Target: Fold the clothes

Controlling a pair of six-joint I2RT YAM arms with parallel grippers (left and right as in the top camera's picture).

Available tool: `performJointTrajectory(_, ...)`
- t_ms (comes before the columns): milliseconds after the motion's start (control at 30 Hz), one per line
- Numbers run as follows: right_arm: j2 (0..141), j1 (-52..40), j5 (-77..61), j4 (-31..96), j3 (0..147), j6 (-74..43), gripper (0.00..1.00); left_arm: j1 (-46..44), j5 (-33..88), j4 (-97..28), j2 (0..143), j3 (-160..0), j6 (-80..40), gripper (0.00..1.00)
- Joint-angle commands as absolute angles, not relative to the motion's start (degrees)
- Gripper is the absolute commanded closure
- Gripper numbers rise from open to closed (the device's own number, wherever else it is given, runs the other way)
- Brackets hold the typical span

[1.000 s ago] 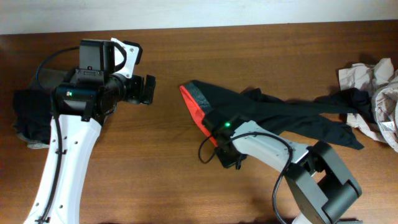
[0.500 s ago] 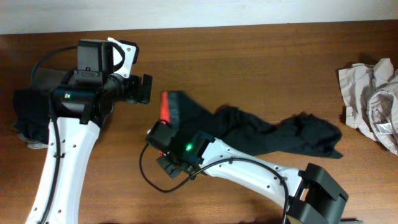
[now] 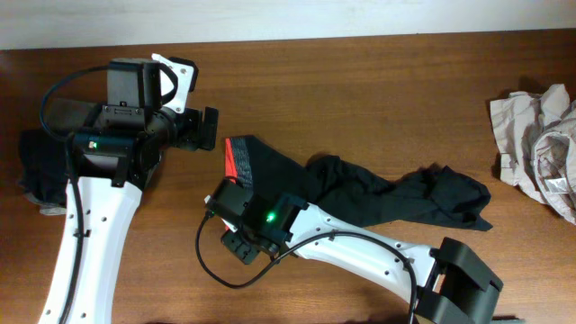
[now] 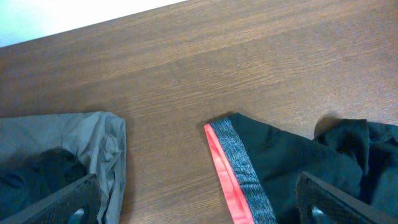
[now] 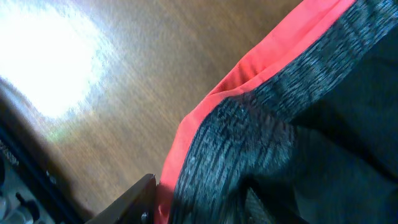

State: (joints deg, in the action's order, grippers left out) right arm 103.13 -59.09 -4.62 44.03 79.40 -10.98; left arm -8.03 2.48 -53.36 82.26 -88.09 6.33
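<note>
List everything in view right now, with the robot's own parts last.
leggings: one, black with a grey waistband lined red-orange, lying crumpled across the middle of the table.
dark clothes: one pile, black and grey, at the left edge, partly under the left arm.
pale clothes: one crumpled heap, beige and grey, at the right edge; number of pieces unclear.
table: one, brown wood.
left gripper: one, black, open, near the waistband end, holding nothing.
right gripper: one, black, at the waistband end; open or shut unclear.
</note>
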Motion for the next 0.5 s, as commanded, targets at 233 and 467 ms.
performJointTrajectory(233,99.50,-58.85,1.37,47.86,80.07,-6.63,0.50,-8.10,1.69,-53.39,81.93,-89.45,5.80,0.01)
performJointTrajectory(467,96.18,-57.91,9.61,48.36,80.44,-9.93,0.28,-8.10,1.76,-53.47,84.36,-89.34,5.78,0.01)
